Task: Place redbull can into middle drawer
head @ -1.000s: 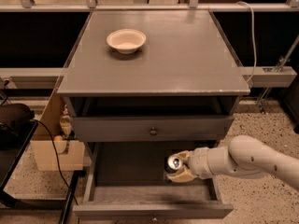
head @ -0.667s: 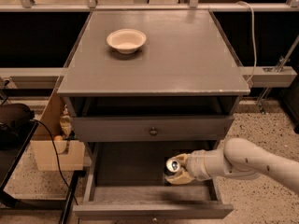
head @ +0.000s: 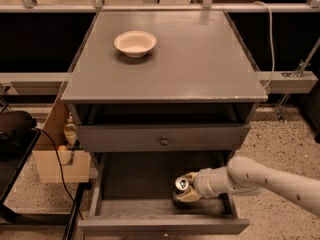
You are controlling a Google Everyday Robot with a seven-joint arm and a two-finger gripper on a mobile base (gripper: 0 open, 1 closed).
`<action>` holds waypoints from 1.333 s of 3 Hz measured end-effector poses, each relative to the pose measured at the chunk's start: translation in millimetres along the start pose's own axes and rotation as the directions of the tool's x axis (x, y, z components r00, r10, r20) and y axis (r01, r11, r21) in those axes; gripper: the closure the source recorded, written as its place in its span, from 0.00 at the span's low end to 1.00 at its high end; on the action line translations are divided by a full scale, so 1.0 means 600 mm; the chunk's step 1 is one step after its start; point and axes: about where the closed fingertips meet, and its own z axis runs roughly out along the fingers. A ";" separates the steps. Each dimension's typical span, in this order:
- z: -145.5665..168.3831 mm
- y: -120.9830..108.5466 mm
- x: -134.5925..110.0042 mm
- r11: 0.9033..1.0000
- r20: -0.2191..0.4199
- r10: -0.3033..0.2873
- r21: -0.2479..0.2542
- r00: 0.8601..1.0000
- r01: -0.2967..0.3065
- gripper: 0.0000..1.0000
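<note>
The middle drawer (head: pixel 134 180) is pulled out at the bottom of the grey cabinet, its dark floor showing. The redbull can (head: pixel 181 184) is inside it near the front right, silver top facing up toward the camera. My gripper (head: pixel 187 191) reaches in from the right on a white arm and is shut on the can, its tan fingers (head: pixel 190 196) wrapped around the can's body. The can sits low in the drawer; whether its base touches the floor is hidden.
Above the open drawer is a closed drawer front (head: pixel 164 138) with a round metal knob. A cream bowl (head: pixel 135 43) rests on the cabinet top (head: pixel 200 59). A cardboard box (head: pixel 55 161), a black object (head: pixel 17 131) and a cable stand left of the cabinet.
My gripper has moved the can slightly to the left and lower into the drawer, nearer its front wall. Nothing else has moved.
</note>
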 end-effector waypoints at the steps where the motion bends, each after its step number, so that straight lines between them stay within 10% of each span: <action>1: 0.000 -0.001 0.002 1.000 -0.004 0.000 0.003 1.000 0.000 1.00; 4: 0.018 -0.011 0.054 0.999 -0.041 -0.015 0.032 0.999 0.017 1.00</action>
